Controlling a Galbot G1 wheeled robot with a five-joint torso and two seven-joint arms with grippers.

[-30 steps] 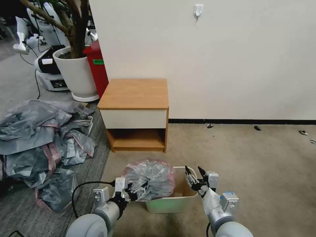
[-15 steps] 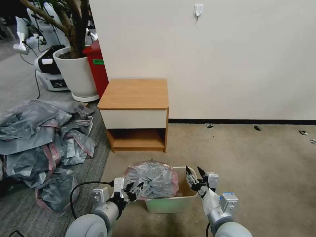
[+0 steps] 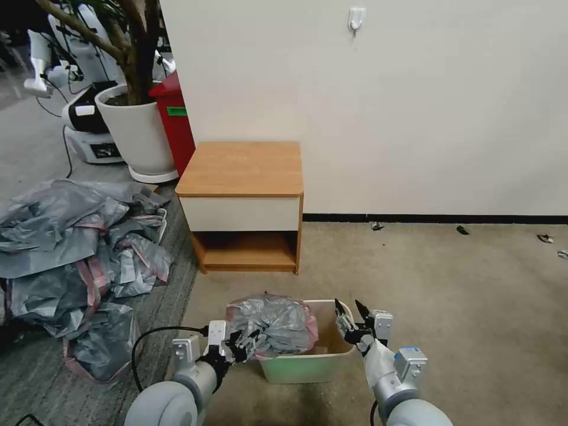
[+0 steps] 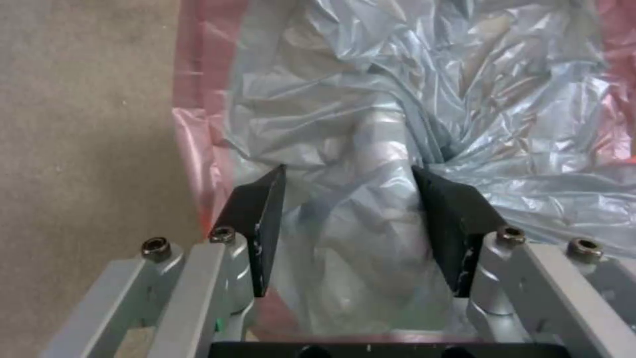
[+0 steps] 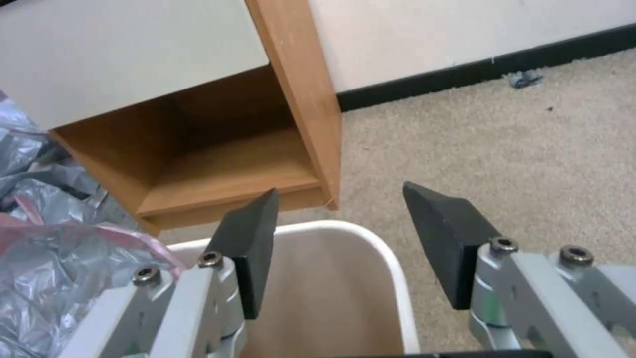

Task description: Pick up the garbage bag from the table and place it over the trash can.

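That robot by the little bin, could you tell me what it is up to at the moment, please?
It is fitting a garbage bag over the trash can on the carpet before the table. The bag lies bunched over the can's left half. The left gripper is at the bag, fingers open with plastic between them. The right gripper hovers open over the can's uncovered right rim.

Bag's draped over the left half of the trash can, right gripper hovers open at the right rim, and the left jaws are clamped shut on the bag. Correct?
Not quite: the left gripper is open, jaws spread either side of a fold of the garbage bag, as the left wrist view shows. The rest holds.
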